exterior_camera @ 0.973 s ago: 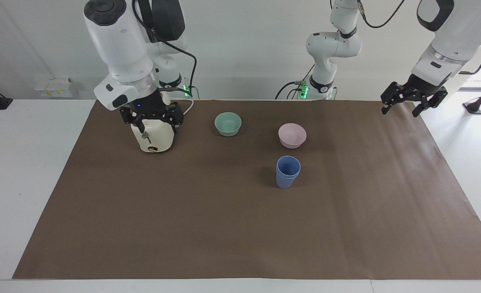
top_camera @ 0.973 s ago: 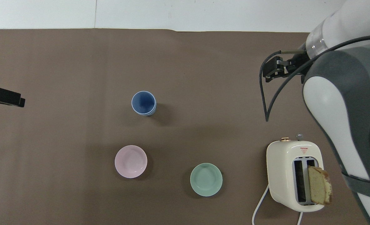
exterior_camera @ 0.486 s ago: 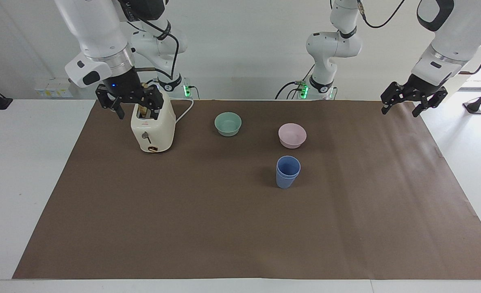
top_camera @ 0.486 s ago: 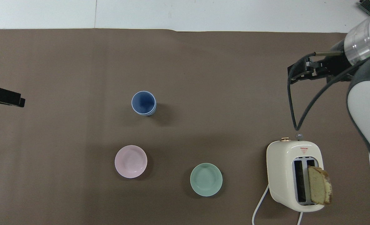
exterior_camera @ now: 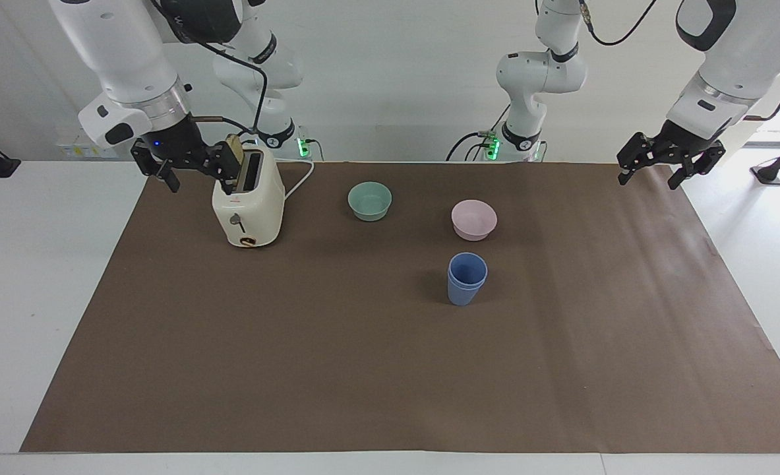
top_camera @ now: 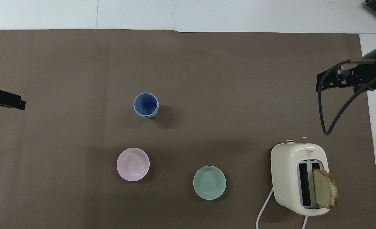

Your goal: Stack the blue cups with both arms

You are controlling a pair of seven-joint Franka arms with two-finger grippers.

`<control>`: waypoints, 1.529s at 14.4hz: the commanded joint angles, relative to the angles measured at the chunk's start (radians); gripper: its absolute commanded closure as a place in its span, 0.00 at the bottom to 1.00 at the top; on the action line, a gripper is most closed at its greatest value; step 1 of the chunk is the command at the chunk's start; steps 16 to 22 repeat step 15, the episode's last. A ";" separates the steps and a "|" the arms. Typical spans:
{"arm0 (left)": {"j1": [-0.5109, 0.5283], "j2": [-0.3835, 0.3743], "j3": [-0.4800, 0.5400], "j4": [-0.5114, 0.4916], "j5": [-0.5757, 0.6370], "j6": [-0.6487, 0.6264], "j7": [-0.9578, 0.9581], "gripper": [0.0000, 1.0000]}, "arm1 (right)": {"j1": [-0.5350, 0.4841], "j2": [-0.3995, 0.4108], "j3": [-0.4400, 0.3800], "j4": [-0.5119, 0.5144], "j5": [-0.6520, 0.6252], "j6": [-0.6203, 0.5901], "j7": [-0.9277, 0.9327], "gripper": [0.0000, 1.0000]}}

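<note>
The blue cups stand upright on the brown mat, one nested inside the other — a double rim shows in both views. The stack sits near the middle of the mat, farther from me than the pink bowl, which is close by it but not touching. The green bowl lies beside the pink one, toward my right arm's end of the table, with a clear gap between the two bowls.

My left gripper hangs in the air over the side of the mat at my left arm's end, well apart from the cups. Its fingers are spread and nothing is between them. That arm waits there.

My right gripper is up in the air over the mat's edge at my right arm's end, much higher than the top of the cream toaster. Its fingers are spread too, holding nothing. From above, only the black gripper, a loop of black cable and part of the pale wrist show, over the mat's border.

The toaster stands on the mat near my right arm's base, with a slice of bread sticking up out of one slot — the slot on the side toward the mat's edge. Its white cord trails off toward me.
</note>
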 commanded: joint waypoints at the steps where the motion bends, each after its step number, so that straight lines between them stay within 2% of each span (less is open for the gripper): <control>1: 0.010 -0.010 -0.007 0.002 0.016 -0.023 0.006 0.00 | -0.035 -0.097 0.011 -0.173 -0.011 0.110 -0.037 0.00; 22: 0.011 -0.012 -0.007 0.001 0.016 -0.017 0.014 0.00 | -0.040 -0.096 0.012 -0.173 0.007 0.126 -0.028 0.00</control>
